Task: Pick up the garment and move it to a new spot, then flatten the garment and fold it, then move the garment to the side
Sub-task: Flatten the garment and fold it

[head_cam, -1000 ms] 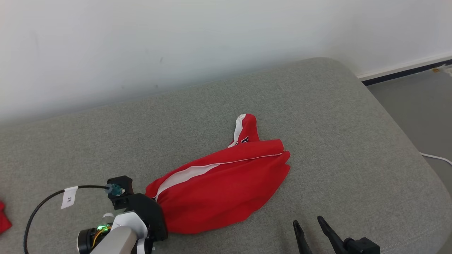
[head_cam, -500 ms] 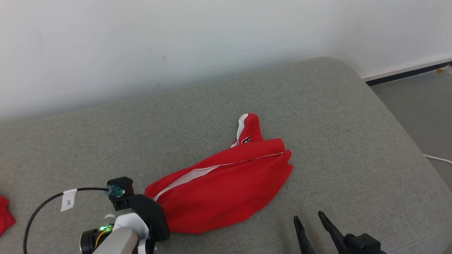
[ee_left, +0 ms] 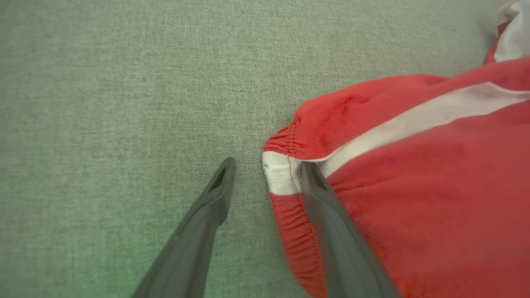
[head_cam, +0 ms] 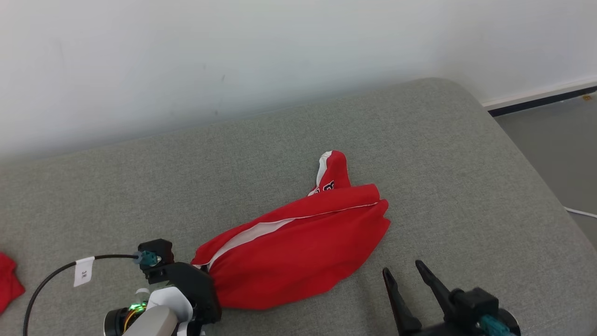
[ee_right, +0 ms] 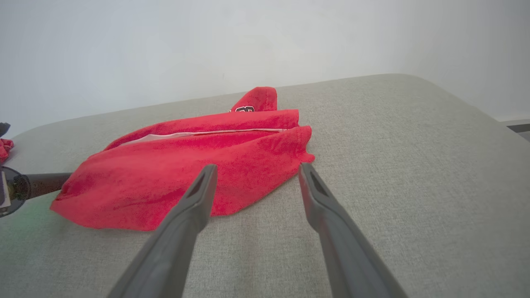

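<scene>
Two pincers, one red garment, so here's how it's looking.

Head view: the garment (head_cam: 298,252) is lying bunched up in the middle of the grey couch (head_cam: 443,154). Its white stripe is running from lower left toward centre, and one end is poking up toward the wall (head_cam: 233,60). The left arm's black wrist (head_cam: 191,284) is sitting at the lower left, right against the garment's gathered end, and it's blocking the fingers from up here. The right pincer (head_cam: 402,267) is hovering at the lower right, spread wide, near the hem but apart from it, and gripping nothing. My guess is it's waiting its turn for that far corner.

Left wrist view: the left pincer (ee_left: 267,165) is mostly open, not all the way. One finger is resting over bare couch and the other is lying on top of the red cloth. The white patch of the waistband (ee_left: 281,178) is sitting between the tips. Seems deliberate to me: it's straddling the edge so a squeeze would pinch the elastic. It isn't pinching anything right now though.

Right wrist view: the garment is sprawling across the centre-left, beyond the spread tips. The nearest hem corner is showing between the fingers, but they're not touching it. Nothing's flattened yet, so I'm calling this the pick-up stage.
</scene>
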You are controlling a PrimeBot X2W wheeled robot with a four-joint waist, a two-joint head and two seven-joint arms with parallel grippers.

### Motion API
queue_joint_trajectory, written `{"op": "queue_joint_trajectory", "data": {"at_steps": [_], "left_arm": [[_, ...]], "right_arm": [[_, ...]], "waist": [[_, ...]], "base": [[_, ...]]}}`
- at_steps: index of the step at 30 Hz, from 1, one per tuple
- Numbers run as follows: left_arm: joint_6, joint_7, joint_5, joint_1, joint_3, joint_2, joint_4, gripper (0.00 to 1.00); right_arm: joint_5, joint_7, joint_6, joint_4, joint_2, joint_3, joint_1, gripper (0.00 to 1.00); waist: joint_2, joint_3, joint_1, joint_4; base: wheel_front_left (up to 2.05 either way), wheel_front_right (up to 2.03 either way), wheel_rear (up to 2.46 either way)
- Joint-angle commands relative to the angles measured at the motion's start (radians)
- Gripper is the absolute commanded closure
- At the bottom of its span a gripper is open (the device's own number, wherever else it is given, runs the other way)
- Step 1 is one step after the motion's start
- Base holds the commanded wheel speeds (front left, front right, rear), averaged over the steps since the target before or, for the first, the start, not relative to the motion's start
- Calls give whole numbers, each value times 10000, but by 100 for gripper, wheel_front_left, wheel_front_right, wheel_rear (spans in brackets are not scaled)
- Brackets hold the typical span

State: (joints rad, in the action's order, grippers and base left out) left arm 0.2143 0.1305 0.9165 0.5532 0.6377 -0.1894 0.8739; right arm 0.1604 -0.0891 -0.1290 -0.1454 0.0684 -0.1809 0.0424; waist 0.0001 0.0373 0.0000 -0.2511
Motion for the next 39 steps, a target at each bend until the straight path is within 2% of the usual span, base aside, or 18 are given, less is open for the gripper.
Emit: {"op": "queue_joint_trajectory", "data": {"at_steps": [1, 4, 8, 12, 15, 20, 27, 30, 33, 35, 39], "left_arm": [[-44, 59, 33, -191, 52, 13, 62, 100], [-133, -40, 35, -56, 48, 38, 64, 100], [-207, -288, 2, 131, 39, 142, -17, 100], [-298, -477, -122, 299, 140, 299, -110, 100], [-346, -514, -233, 469, 278, 479, -215, 100], [-472, -584, -396, 806, 510, 685, -472, 100], [-545, -662, -551, 1149, 759, 887, -935, 100], [-576, -672, -598, 1216, 853, 927, -1075, 100], [-581, -675, -630, 1217, 902, 930, -1152, 100], [-581, -664, -612, 1153, 916, 914, -1165, 100], [-560, -646, -565, 1037, 928, 894, -1158, 100]], "right_arm": [[101, 129, -35, 76, 84, -91, -356, 0], [384, 892, -35, 53, 352, -288, -1098, 0], [758, 2503, -35, -416, 513, 9, -2462, 0], [559, 3766, -34, -1458, 745, 476, -3591, 0], [310, 4239, -35, -2344, 776, 900, -4180, 0], [-408, 4033, -35, -3696, 686, 1758, -4891, 0], [-885, 3780, -35, -5245, 529, 2173, -5988, 0], [-1419, 2926, -34, -5354, 599, 2995, -6554, 0], [-2113, 1948, -35, -5444, 380, 3906, -6941, 0], [-2318, 1517, -35, -5610, 226, 4163, -7181, 0], [-2326, 1715, -34, -6129, 125, 4109, -7352, 0]], "waist": [[-1, 55, 0, -59], [-1, 174, 0, -112], [-1, 344, 0, 10], [-1, 487, 0, 432], [-1, 645, 0, 855], [-1, 1059, 0, 1477], [-1, 1703, 0, 2122], [-1, 1867, 0, 2286], [-1, 1899, 0, 2376], [-1, 1870, 0, 2410], [-1, 1766, 0, 2422]], "base": [[0, 0, 0], [0, 0, 0], [0, 0, 0], [0, 0, 0], [0, 0, 0], [0, 0, 0], [0, 0, 0], [0, 0, 0], [0, 0, 0], [0, 0, 0], [0, 0, 0]]}}
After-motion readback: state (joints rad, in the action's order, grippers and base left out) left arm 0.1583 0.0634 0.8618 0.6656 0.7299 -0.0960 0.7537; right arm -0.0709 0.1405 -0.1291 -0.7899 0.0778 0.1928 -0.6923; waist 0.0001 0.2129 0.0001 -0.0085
